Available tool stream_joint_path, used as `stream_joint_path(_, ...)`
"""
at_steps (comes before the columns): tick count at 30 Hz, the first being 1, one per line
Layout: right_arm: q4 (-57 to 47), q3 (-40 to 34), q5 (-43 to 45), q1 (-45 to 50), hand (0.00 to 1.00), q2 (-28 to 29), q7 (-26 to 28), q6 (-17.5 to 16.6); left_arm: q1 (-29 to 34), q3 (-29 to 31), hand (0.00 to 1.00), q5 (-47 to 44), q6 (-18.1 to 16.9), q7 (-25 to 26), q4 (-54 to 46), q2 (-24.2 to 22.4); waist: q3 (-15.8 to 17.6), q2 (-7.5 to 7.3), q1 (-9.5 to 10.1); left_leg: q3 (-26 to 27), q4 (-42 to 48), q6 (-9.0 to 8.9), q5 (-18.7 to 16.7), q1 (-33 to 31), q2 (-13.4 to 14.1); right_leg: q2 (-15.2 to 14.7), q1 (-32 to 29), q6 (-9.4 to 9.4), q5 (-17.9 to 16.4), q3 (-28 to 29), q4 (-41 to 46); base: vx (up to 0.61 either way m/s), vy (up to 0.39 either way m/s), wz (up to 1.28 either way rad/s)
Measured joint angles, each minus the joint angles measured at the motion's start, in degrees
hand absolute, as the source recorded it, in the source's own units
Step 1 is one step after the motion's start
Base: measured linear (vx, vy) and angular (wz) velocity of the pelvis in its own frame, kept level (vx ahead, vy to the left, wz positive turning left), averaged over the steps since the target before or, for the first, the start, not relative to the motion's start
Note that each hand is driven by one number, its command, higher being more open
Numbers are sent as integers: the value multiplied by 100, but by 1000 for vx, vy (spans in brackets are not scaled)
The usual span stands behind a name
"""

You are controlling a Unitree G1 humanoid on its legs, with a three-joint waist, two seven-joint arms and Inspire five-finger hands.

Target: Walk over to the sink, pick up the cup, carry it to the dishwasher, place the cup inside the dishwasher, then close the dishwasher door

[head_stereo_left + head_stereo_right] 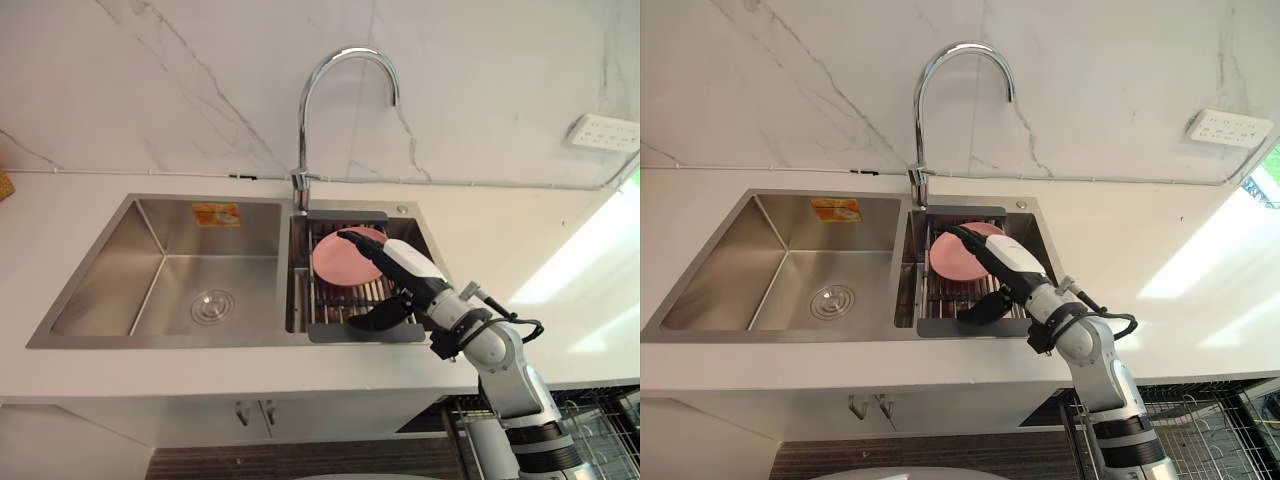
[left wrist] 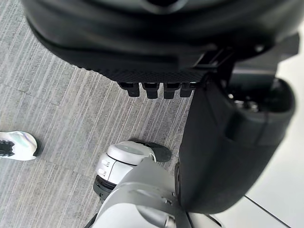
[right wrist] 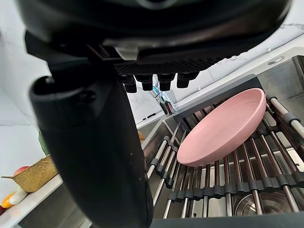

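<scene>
A shallow pink dish point(image 1: 342, 262) lies tilted on the roll-up drying rack point(image 1: 365, 333) over the sink's right basin; no cup shows. My right hand point(image 1: 412, 272) reaches in from the lower right and hovers over the dish's right side. It is open, its fingers point(image 1: 356, 239) stretched across the dish's far rim and its thumb point(image 1: 384, 316) spread low by the rack's front edge. From the right wrist camera the pink dish point(image 3: 223, 126) sits just past the thumb point(image 3: 95, 156). My left hand point(image 2: 156, 47) hangs open above the floor, holding nothing.
The steel left basin point(image 1: 170, 280) has a drain, and a tall curved tap point(image 1: 305, 110) rises behind the divider. White counter surrounds the sink. A wire dishwasher rack point(image 1: 590, 430) shows at the lower right. A basket point(image 3: 33, 175) stands on the counter. A person's white shoe point(image 2: 16, 145) rests on the floor.
</scene>
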Motion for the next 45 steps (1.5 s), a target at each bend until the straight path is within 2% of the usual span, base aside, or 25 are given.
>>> stream_joint_path(9,503,148,-1389,-198,100,-19,-815,23,1,-63,100,-16,123,66,29,-31,-54,55,-25,-26,-24,-27,17,-2,-2,2,32,7,4,-79,-65,-1,-2,0)
stream_joint_path(21,1371,158,-2441,-487,100,-16,-2059,207,-2,-275,100,-16,119,190,-5,-100,-62,187,-19,-232,-34,-32,40,-91,-37,-8,127,38,31,-323,-252,-18,-16,9)
stream_joint_path(31,2340,234,-2867,-901,100,-17,-2732,376,-26,-453,100,-22,108,291,-51,-158,-70,311,-5,-332,-31,-45,49,-162,-67,-24,142,86,94,-439,-359,-8,-7,5)
stream_joint_path(45,3104,439,-3360,-1369,100,-6,-3452,438,-24,-479,100,-179,-11,436,-100,-213,-65,312,54,-604,-58,-43,117,-298,-141,-89,141,110,109,-677,-397,-39,-10,9)
